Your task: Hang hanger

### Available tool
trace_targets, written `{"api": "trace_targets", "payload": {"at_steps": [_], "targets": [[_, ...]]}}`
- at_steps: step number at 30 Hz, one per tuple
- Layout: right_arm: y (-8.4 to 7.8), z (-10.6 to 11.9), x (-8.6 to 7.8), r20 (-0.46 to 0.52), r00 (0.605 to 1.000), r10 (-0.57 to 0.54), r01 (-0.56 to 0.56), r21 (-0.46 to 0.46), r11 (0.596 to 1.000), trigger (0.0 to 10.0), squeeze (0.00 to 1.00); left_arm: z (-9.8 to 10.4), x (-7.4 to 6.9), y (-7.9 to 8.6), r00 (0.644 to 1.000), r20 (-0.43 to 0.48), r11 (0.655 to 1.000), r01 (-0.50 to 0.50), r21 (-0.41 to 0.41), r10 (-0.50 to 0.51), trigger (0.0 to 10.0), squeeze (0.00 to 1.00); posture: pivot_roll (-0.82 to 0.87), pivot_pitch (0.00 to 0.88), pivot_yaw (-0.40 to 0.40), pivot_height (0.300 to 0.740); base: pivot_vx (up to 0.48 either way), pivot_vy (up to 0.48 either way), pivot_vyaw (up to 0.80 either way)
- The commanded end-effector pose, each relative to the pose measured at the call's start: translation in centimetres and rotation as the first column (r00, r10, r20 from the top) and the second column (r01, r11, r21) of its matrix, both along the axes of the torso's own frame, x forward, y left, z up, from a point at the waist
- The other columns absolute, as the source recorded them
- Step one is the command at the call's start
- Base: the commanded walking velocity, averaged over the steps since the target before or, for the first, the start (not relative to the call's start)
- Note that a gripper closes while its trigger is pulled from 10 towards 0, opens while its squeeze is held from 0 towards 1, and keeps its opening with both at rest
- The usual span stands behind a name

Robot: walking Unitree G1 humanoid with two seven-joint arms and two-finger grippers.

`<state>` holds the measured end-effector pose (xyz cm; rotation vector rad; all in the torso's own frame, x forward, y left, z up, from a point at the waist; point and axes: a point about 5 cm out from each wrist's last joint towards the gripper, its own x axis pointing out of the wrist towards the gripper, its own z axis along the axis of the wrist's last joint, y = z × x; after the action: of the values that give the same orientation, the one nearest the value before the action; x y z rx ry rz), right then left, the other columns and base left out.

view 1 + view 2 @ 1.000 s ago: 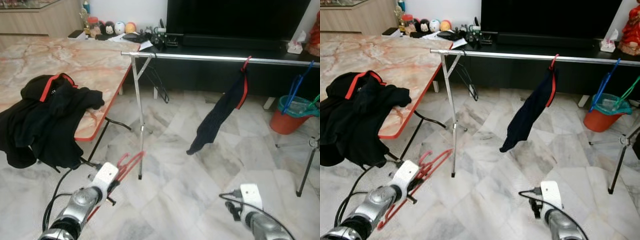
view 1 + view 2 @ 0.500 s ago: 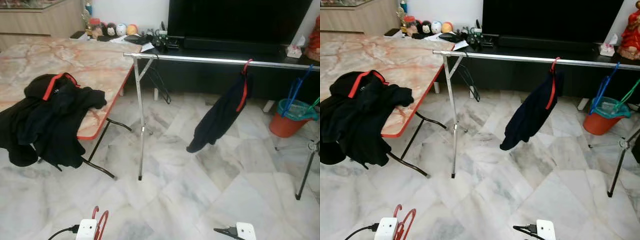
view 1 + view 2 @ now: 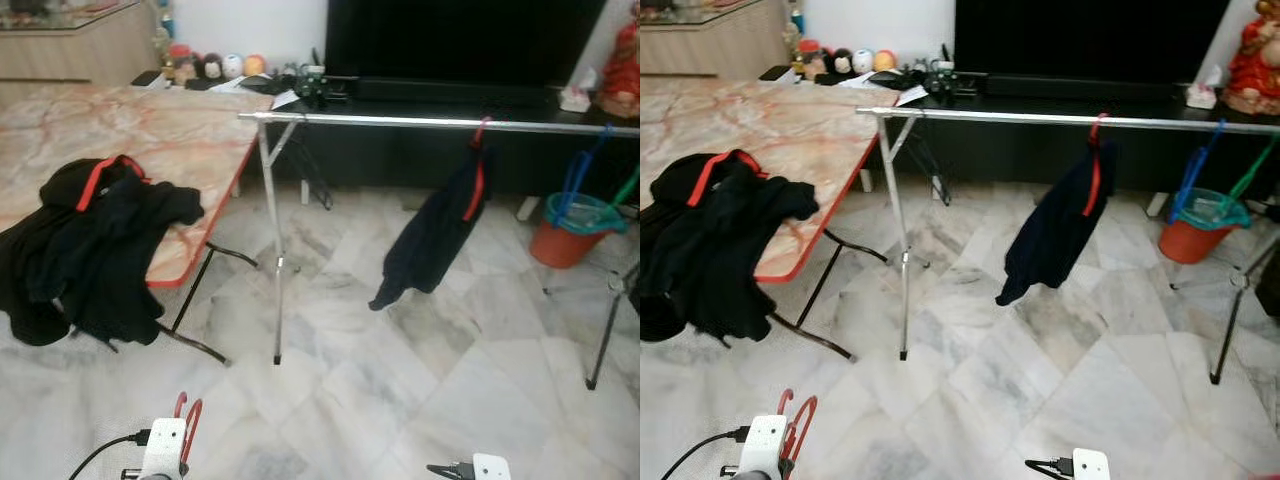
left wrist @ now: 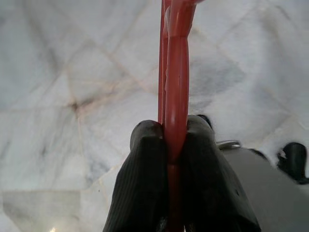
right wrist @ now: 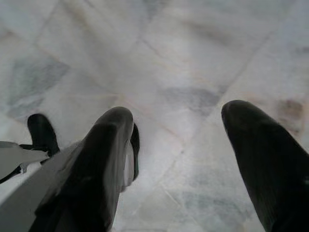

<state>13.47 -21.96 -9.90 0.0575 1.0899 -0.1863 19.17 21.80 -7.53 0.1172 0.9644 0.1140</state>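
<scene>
I note my left gripper [image 4: 166,145] clamped tight on the red plastic hanger [image 4: 175,72], held low over the floor, its long axis running out past the fingers, well short of the silver metal rail [image 3: 420,121] ahead; right gripper [image 5: 178,145] wide open, empty.

Floor [image 3: 400,380]: polished marble tile, grey-veined, glossy.
Table [image 3: 150,120]: marble-look top, pink-veined, smooth, slight sheen; red edge trim.
Rail [image 3: 400,120]: bright metal tube, shiny; stand leg same finish.
Red hanger [image 4: 176,72]: smooth plastic, mild gloss.
Left gripper [image 4: 175,140] fingers [image 4: 145,183]: black, matt, finely ribbed.
Right gripper [image 5: 176,145] fingers [image 5: 106,159]: black, smooth, dull.
Dark garment [image 3: 435,235] on rail: soft matt cloth.
Black clothes [image 3: 90,240] on table: matt cloth, red trim.
Bucket [image 3: 565,235]: orange plastic.
</scene>
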Motion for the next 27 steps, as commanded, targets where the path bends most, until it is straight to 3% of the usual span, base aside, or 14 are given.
{"api": "trace_targets", "payload": {"at_steps": [1,15,18,27], "targets": [[-0.2,0.2,0.3,0.02,0.999,-0.038,0.038,0.003,0.999,10.0,0.0,0.1,0.3,-0.1,1.0,0.003,1.0,0.019,0.011,-0.019,10.0,0.0,-0.08,0.0,0.005,0.74,0.0,-0.296,0.0],[-0.9,0.3,0.2,0.034,0.992,-0.122,0.122,0.001,0.993,10.0,0.0,0.1,-0.5,1.3,0.999,-0.017,0.998,0.042,0.041,-0.042,10.0,0.0,-0.1,0.0,0.045,0.74,0.0,-0.296,0.0],[-1.0,0.4,0.5,0.027,0.994,-0.109,0.109,-0.004,0.994,10.0,0.0,0.0,-0.7,1.5,0.999,-0.021,0.998,0.038,0.046,-0.037,10.0,0.0,-0.09,0.0,0.034,0.74,0.0,-0.269,-0.78],[-0.8,0.4,0.6,0.046,0.993,-0.112,0.112,0.005,0.994,10.0,0.0,0.0,-0.7,1.3,1.0,0.003,1.0,0.016,0.022,-0.016,10.0,0.0,-0.09,0.0,0.02,0.74,0.0,0.0,0.0]]}}
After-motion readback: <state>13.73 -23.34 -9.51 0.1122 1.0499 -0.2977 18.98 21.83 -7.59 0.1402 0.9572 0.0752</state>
